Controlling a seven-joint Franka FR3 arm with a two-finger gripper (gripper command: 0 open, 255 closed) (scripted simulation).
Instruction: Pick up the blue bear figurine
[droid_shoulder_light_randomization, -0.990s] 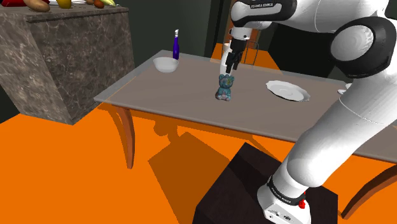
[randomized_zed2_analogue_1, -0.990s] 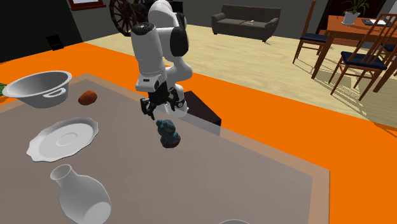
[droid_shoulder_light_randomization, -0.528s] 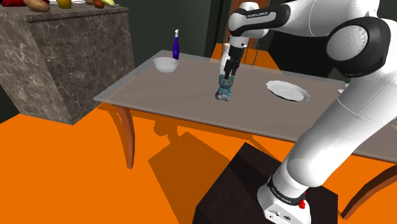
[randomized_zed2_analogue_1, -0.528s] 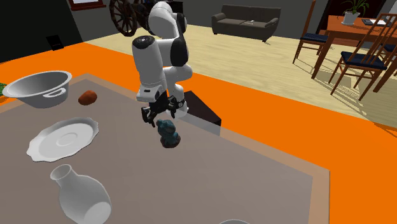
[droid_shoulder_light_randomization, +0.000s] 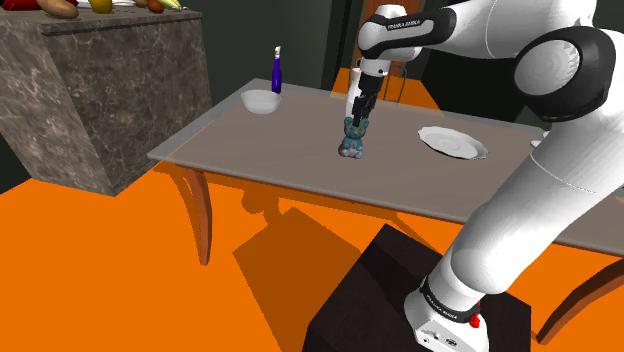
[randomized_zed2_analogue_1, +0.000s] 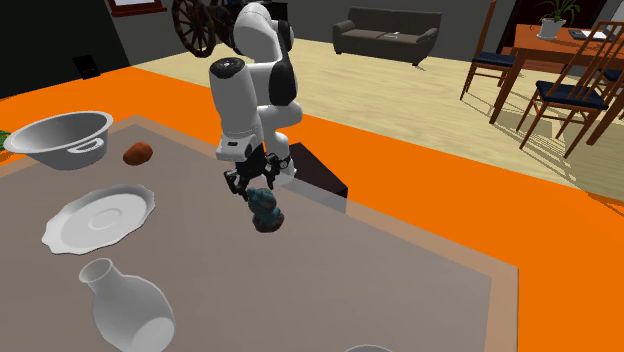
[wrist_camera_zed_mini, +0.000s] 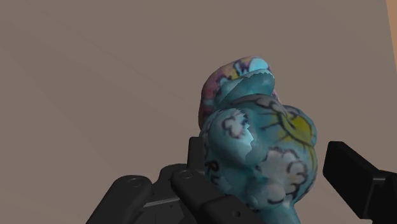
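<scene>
On the grey surface (droid_shoulder_light_randomization: 250, 150), starting at the shoulder view's left, we see a white bowl (droid_shoulder_light_randomization: 261, 101) with a blue bottle (droid_shoulder_light_randomization: 276, 72) just beyond it, both near the far edge. Further right, the blue bear figurine (droid_shoulder_light_randomization: 352, 144) stands upright on the surface. In the wrist view it is painted with pale clouds and a yellow patch. The end effector (droid_shoulder_light_randomization: 358, 120) is down around its head and open — one black finger (wrist_camera_zed_mini: 356, 181) stands just clear of the bear's side, the other close against the opposite side. Right again lies a white plate (droid_shoulder_light_randomization: 452, 141), apart from the bear.
</scene>
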